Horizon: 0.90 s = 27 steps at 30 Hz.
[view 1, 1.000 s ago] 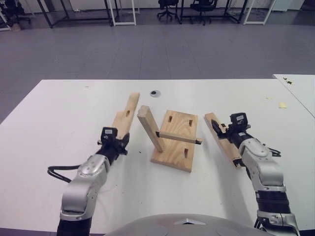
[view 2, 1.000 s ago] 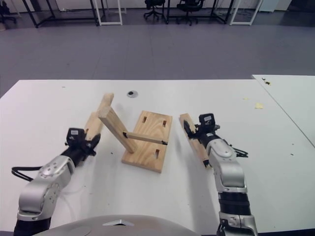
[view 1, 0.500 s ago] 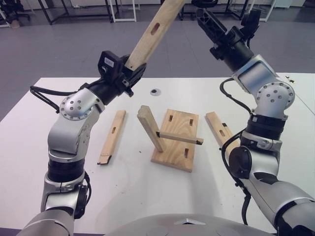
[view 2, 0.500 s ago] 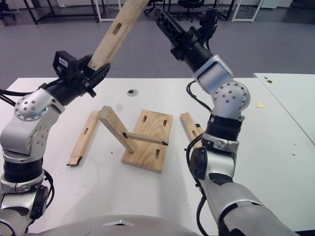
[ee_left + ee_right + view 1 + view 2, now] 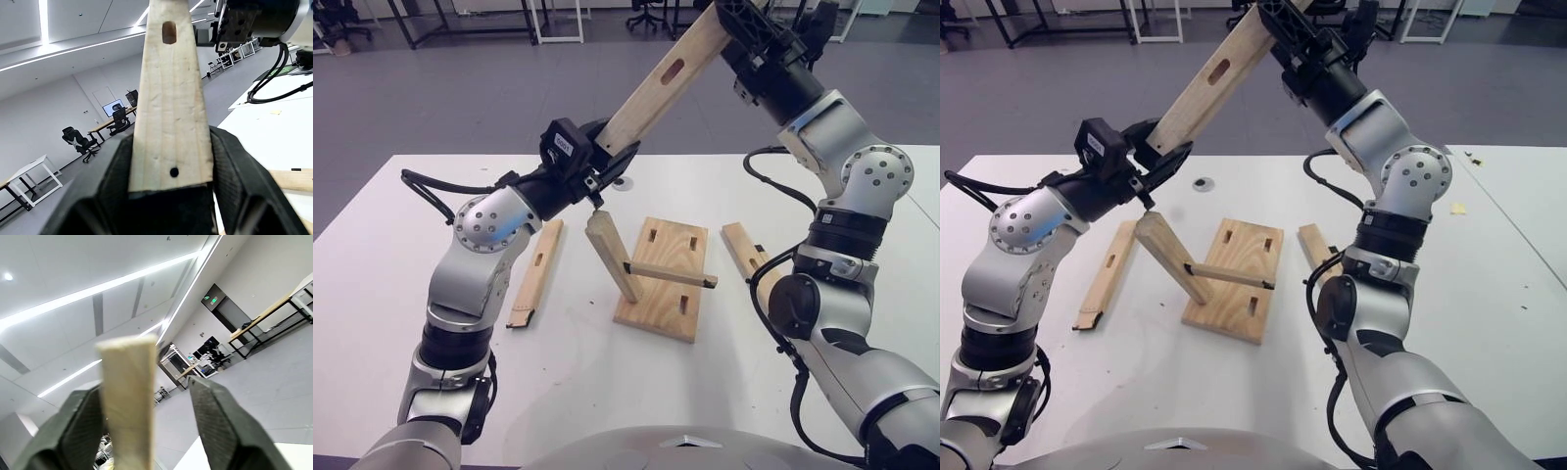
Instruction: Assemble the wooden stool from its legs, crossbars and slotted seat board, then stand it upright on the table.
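The wooden leg [image 5: 671,76] is held slanted above the table [image 5: 431,196], with its lower end clamped in the left gripper [image 5: 612,152]. Its upper end is straddled by the right gripper [image 5: 744,24], whose fingers are spread with a gap on one side. The seat board [image 5: 666,284] lies on the table below, with a fitted leg [image 5: 612,257] and a crossbar [image 5: 671,275] attached.

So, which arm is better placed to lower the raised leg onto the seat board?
Probably right: the left gripper clamps the raised leg's lower end; the right gripper is closing on its top.
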Motion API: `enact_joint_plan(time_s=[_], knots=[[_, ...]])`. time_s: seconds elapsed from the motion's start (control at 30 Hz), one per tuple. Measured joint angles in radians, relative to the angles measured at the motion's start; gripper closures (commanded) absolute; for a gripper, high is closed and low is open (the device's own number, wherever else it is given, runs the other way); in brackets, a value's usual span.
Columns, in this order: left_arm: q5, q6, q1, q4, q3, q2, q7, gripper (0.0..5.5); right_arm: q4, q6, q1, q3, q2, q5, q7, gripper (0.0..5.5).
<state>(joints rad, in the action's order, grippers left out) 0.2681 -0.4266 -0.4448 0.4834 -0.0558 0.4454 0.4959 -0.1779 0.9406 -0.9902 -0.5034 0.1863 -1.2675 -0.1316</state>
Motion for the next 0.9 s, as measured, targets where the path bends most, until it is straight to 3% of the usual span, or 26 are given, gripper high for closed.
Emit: enact_joint_plan(time_s=[0.2,0.37,0.5,0.57,0.67,0.8,0.9], knots=[[-0.014,0.049,0.011,-0.006,-0.004,0.005,0.012,3.44,0.037,0.018,0.0,0.0,0.011,-0.077,0.03,4.41],[-0.036,0.09,0.018,-0.013,-0.005,0.012,0.025,3.44,0.079,0.017,0.014,0.013,0.022,-0.092,0.046,4.48],[-0.047,0.082,0.027,-0.051,-0.003,0.013,0.015,2.52,0.185,-0.053,0.077,0.036,0.029,-0.022,0.099,4.49],[-0.046,0.083,0.029,-0.065,0.025,0.013,0.001,2.15,0.308,-0.097,0.212,0.024,0.028,0.034,0.181,4.49],[-0.039,0.044,0.066,-0.086,0.17,0.021,-0.075,1.71,0.529,-0.16,0.527,-0.048,0.0,0.096,0.323,4.49],[-0.037,-0.092,0.31,0.008,0.224,-0.051,-0.194,1.71,0.756,-0.177,0.859,-0.075,-0.079,0.034,0.491,4.49],[-0.034,-0.181,0.477,0.11,0.189,-0.11,-0.249,1.71,0.876,-0.192,1.034,-0.052,-0.119,-0.062,0.583,4.49]])
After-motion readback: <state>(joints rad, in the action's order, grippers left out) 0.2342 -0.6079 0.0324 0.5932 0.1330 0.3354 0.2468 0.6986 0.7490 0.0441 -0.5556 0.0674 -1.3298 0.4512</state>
